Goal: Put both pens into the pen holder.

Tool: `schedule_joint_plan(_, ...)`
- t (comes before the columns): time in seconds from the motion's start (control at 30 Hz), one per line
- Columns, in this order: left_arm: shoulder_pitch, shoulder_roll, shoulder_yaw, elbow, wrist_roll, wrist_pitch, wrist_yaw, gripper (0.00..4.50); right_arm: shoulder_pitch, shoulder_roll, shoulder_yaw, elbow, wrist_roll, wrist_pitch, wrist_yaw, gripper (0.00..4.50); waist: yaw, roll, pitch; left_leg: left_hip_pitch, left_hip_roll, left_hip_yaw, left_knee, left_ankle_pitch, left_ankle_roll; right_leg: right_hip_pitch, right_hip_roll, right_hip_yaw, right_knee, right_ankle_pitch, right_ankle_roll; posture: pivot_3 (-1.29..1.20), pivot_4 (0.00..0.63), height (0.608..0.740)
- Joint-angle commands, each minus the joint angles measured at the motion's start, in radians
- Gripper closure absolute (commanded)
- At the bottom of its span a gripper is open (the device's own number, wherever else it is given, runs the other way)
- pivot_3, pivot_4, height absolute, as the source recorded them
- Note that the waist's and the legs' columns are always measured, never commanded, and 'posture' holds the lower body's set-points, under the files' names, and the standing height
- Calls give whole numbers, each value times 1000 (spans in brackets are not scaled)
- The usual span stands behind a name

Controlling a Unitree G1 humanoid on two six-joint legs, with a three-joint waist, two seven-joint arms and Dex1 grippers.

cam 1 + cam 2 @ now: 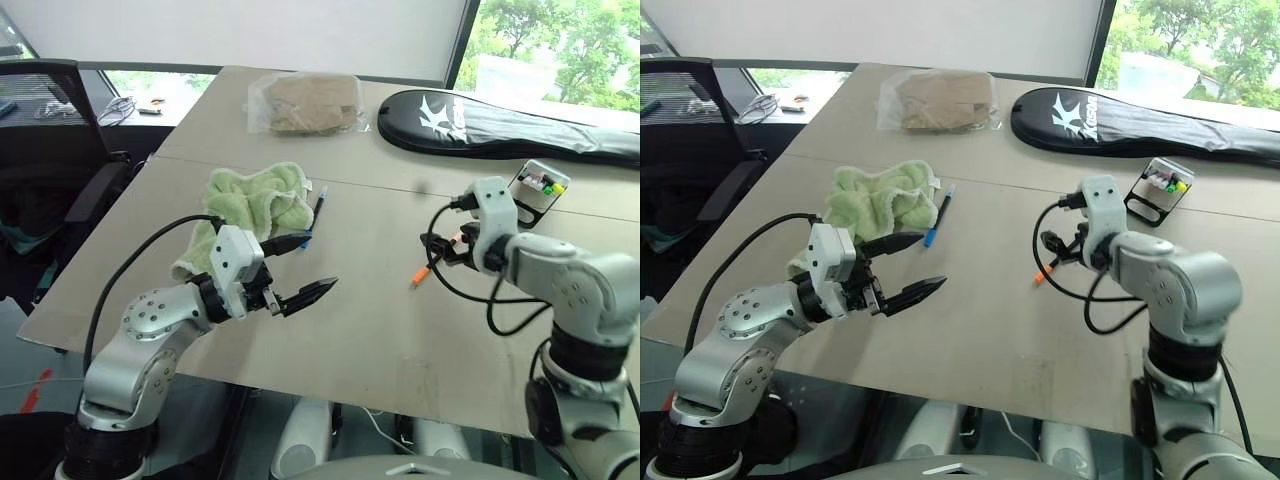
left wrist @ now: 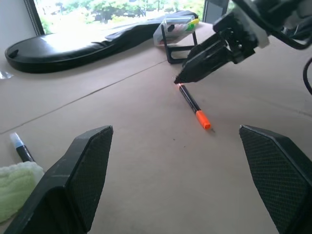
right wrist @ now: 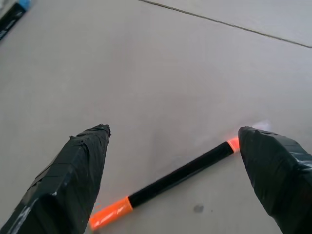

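The right gripper (image 3: 170,161), fingers spread wide and empty, straddles the orange-ended pen (image 3: 168,183) on the table (image 1: 380,330), while the blue-capped pen (image 1: 938,215) lies beside the green towel (image 1: 880,205); the pen holder (image 1: 538,190) awaits both.

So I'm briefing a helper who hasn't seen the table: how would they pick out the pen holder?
Find the long black racket bag at the table's far edge. Just in front of it stands the pen holder, a small black stand with a whitish rim, the only thing showing pink, yellow and green bits.
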Motion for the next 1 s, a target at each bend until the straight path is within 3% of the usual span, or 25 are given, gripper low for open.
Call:
schedule_joint_plan(0.03, -20, -6, 29, -20, -26, -6, 23, 193, -67, 40, -44, 110, 32, 6, -167, 10, -1, 0, 0, 0, 0, 0, 0, 0, 0, 0, 1, 0, 0, 0, 1, 0, 150, 740)
schedule_joint_plan(0.17, 10, -12, 27, -49, -23, -2, 49, 193, -107, 51, -64, 169, 113, 6, -300, 10, -4, 0, 0, 1, 0, 0, 1, 0, 1, 1, 3, 0, 1, 2, 4, 0, 150, 740)
schedule_joint_plan(0.43, 47, -21, 18, -83, -25, 4, 93, 193, -129, -32, -55, 274, 384, 6, -524, 10, -8, 1, 1, 6, 5, -1, 1, 0, 0, 4, 8, 1, 2, 0, 0, 0, 150, 740)
schedule_joint_plan(0.63, 39, -24, 5, -77, -22, 3, 106, 193, -184, -64, -57, 433, 448, 6, -600, 10, -25, 1, 1, 6, 5, 0, 1, 0, 0, 4, 9, 2, 2, 0, 1, 0, 150, 740)
schedule_joint_plan(0.73, 39, -25, 5, -71, -23, 2, 111, 0, -212, -93, -36, 505, 495, 6, -609, 728, -25, 1, 1, 6, 5, 0, 1, 0, 0, 5, 9, 2, 2, 0, 1, 0, 150, 740)
schedule_joint_plan(0.87, 36, -36, 19, -72, -56, 19, 123, 0, -236, -183, 65, 555, 611, 6, -559, 2537, -26, 1, 1, 6, 5, 0, 1, 0, 1, 5, 9, 2, 2, 0, 0, 0, 150, 740)
schedule_joint_plan(1.0, 38, -36, 17, -77, -59, 24, 126, 0, -273, -273, 162, 615, 722, 6, -498, 2537, -27, 1, 1, 6, 7, 0, 1, 0, 1, 5, 10, 2, 2, 0, 0, 0, 150, 740)
